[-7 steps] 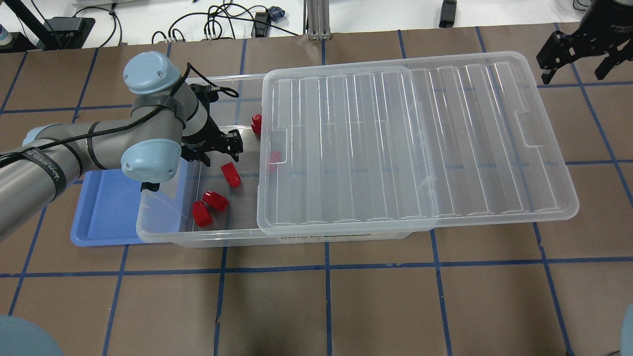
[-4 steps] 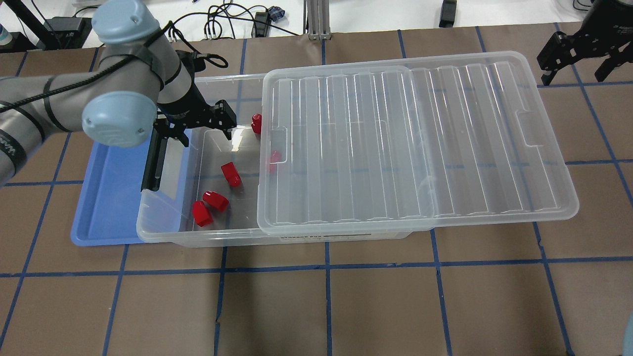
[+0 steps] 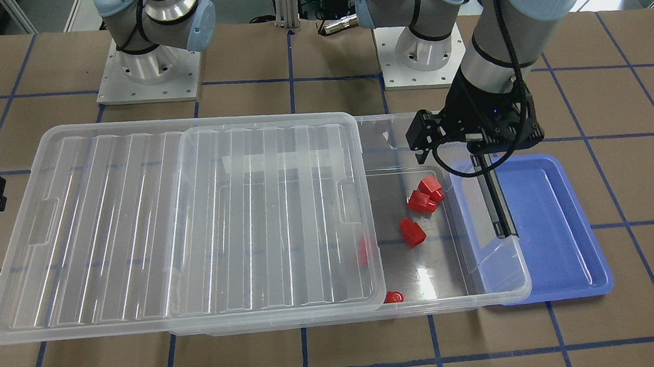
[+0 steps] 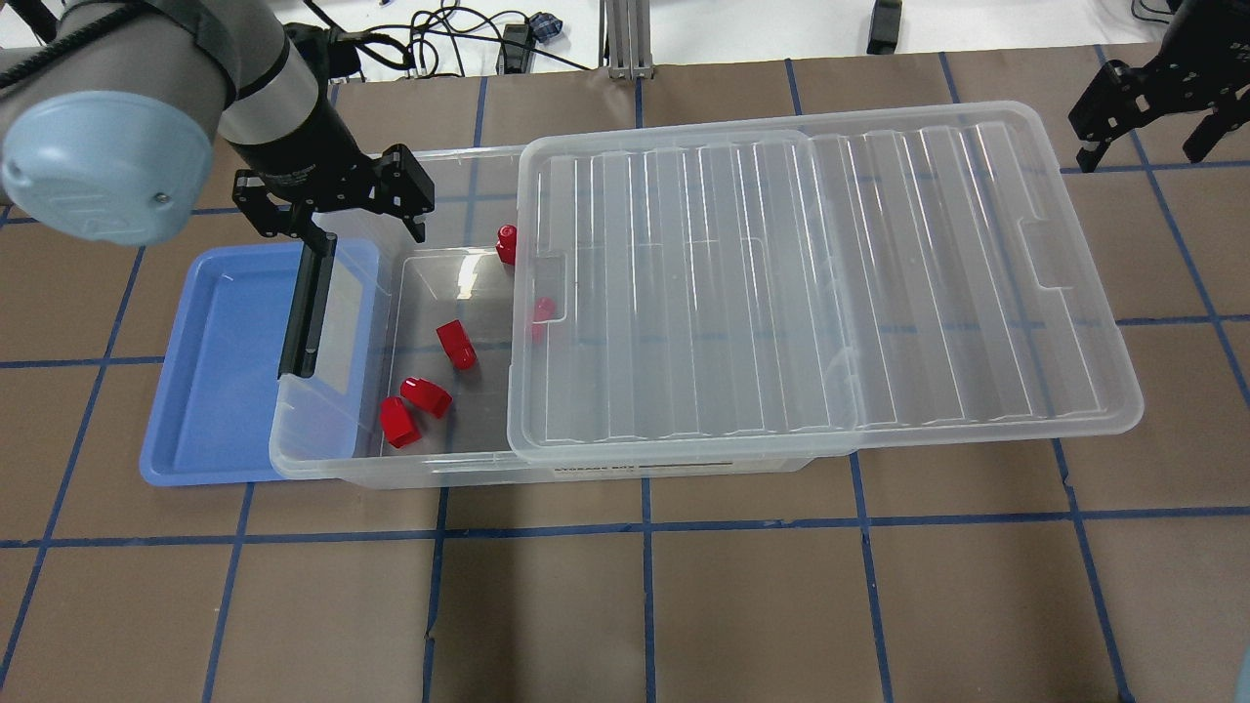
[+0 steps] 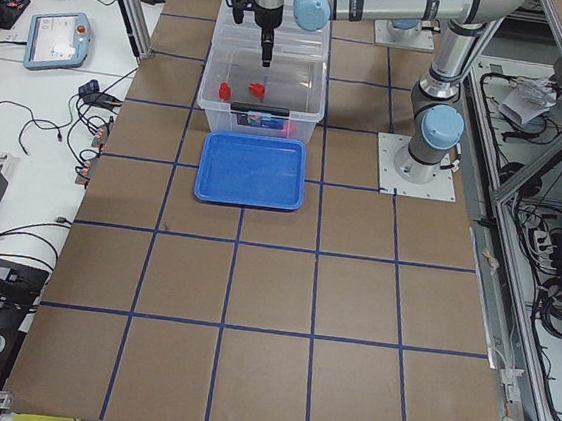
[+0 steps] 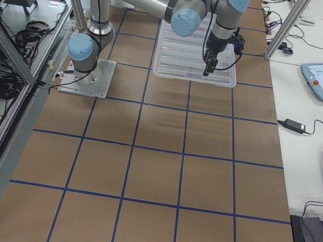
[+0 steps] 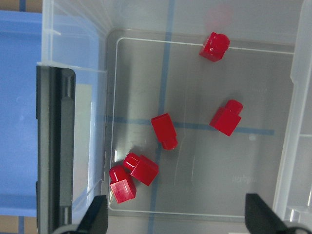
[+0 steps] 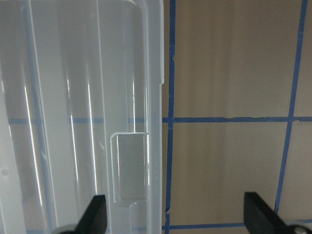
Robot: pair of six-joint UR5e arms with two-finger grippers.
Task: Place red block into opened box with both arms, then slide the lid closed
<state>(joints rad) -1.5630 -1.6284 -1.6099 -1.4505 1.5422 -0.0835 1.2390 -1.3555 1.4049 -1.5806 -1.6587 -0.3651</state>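
Observation:
Several red blocks [image 4: 456,345] lie on the floor of the clear box [image 4: 293,434], in its uncovered left end; the left wrist view shows them spread out [image 7: 164,130]. One red block [image 4: 540,312] shows through the lid. The ribbed lid [image 4: 820,283] covers the rest of the box and overhangs its right end. My left gripper [image 4: 342,227] hangs open and empty above the box's back-left corner, over the black bar [image 4: 309,312]. My right gripper [image 4: 1141,154] is open and empty past the lid's far right corner, above the lid's edge [image 8: 153,97].
A shallow blue tray [image 4: 215,371] lies against the box's left end, partly under it. Brown table paper with blue tape lines surrounds everything. Cables and an aluminium post [image 4: 625,39] stand behind the table's back edge.
My left arm has lifted out of the box, gripper still open. The red blocks, lid and right gripper have stayed put.

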